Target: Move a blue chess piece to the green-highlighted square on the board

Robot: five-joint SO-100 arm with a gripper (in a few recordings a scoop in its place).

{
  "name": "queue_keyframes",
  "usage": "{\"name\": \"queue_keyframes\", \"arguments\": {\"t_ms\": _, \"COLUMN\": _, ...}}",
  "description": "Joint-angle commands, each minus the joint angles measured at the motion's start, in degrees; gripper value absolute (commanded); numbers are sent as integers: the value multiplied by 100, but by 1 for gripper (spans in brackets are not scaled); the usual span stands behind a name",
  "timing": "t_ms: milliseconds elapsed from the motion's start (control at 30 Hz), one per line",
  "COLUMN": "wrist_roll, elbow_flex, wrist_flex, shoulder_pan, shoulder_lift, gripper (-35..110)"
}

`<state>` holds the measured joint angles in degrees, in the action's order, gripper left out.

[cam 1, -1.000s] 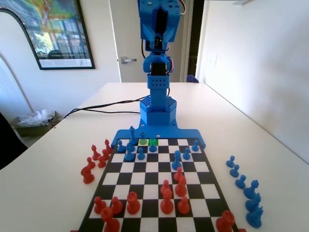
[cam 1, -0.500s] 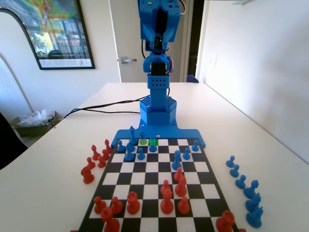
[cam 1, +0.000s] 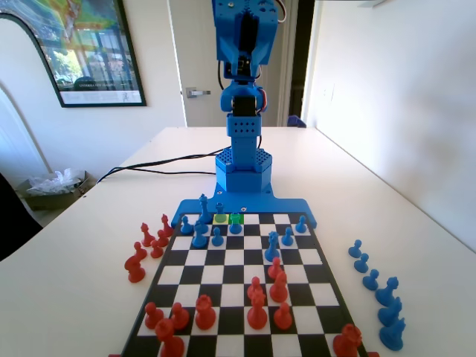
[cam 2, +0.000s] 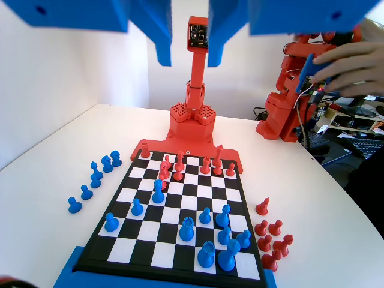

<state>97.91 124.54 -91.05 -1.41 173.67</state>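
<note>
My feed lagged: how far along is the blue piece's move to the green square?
Nothing is in hand: the gripper hangs open and empty, high above the board. A small blue chess piece stands right at the green-highlighted square; whether it sits on it, I cannot tell. If not, pick and place are left.

The fixed view sits low at the board's [cam 1: 238,275] red-piece end and looks along it at the blue arm [cam 1: 244,89], upright at top centre. The wrist view looks the opposite way from high above, tilted down, the gripper [cam 2: 189,42] hanging from the top edge. Both views share the whole board [cam 2: 180,204] and its pieces.
</note>
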Motion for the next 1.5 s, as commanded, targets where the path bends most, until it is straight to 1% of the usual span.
{"name": "queue_keyframes", "arguments": {"t_ms": 0, "wrist_roll": 53, "elbow_flex": 44, "wrist_flex": 79, "shoulder_pan": -53, "shoulder_lift": 132, "gripper": 9}}
{"name": "queue_keyframes", "arguments": {"t_ms": 233, "wrist_roll": 53, "elbow_flex": 44, "wrist_flex": 70, "shoulder_pan": -79, "shoulder_lift": 97, "gripper": 8}}
{"name": "queue_keyframes", "arguments": {"t_ms": 367, "wrist_roll": 88, "elbow_flex": 35, "wrist_flex": 53, "shoulder_pan": 123, "shoulder_lift": 79, "gripper": 4}}
{"name": "queue_keyframes", "arguments": {"t_ms": 467, "wrist_roll": 519, "elbow_flex": -105, "wrist_flex": -97, "shoulder_pan": 316, "shoulder_lift": -176, "gripper": 1}}
{"name": "queue_keyframes", "arguments": {"t_ms": 533, "wrist_roll": 536, "elbow_flex": -229, "wrist_flex": -132, "shoulder_pan": 413, "shoulder_lift": -404, "gripper": 1}}
{"name": "queue_keyframes", "arguments": {"t_ms": 667, "wrist_roll": 633, "elbow_flex": -1371, "wrist_flex": -413, "shoulder_pan": 817, "shoulder_lift": -1371, "gripper": 1}}
{"name": "queue_keyframes", "arguments": {"t_ms": 733, "wrist_roll": 782, "elbow_flex": -2145, "wrist_flex": -791, "shoulder_pan": 1028, "shoulder_lift": -1978, "gripper": 1}}
{"name": "queue_keyframes", "arguments": {"t_ms": 800, "wrist_roll": 1143, "elbow_flex": -3041, "wrist_flex": -1433, "shoulder_pan": 1274, "shoulder_lift": -2681, "gripper": 1}}
{"name": "queue_keyframes", "arguments": {"t_ms": 867, "wrist_roll": 1301, "elbow_flex": -3472, "wrist_flex": -1529, "shoulder_pan": 1477, "shoulder_lift": -3138, "gripper": 1}}
{"name": "queue_keyframes", "arguments": {"t_ms": 967, "wrist_roll": 1995, "elbow_flex": -3463, "wrist_flex": -1529, "shoulder_pan": 1547, "shoulder_lift": -3524, "gripper": 1}}
{"name": "queue_keyframes", "arguments": {"t_ms": 1067, "wrist_roll": 2610, "elbow_flex": -3182, "wrist_flex": -1529, "shoulder_pan": 1389, "shoulder_lift": -3665, "gripper": 1}}
{"name": "queue_keyframes", "arguments": {"t_ms": 1367, "wrist_roll": 4746, "elbow_flex": -2531, "wrist_flex": -1538, "shoulder_pan": 316, "shoulder_lift": -3647, "gripper": 1}}
{"name": "queue_keyframes", "arguments": {"t_ms": 1467, "wrist_roll": 5871, "elbow_flex": -2364, "wrist_flex": -1538, "shoulder_pan": -185, "shoulder_lift": -3647, "gripper": 1}}
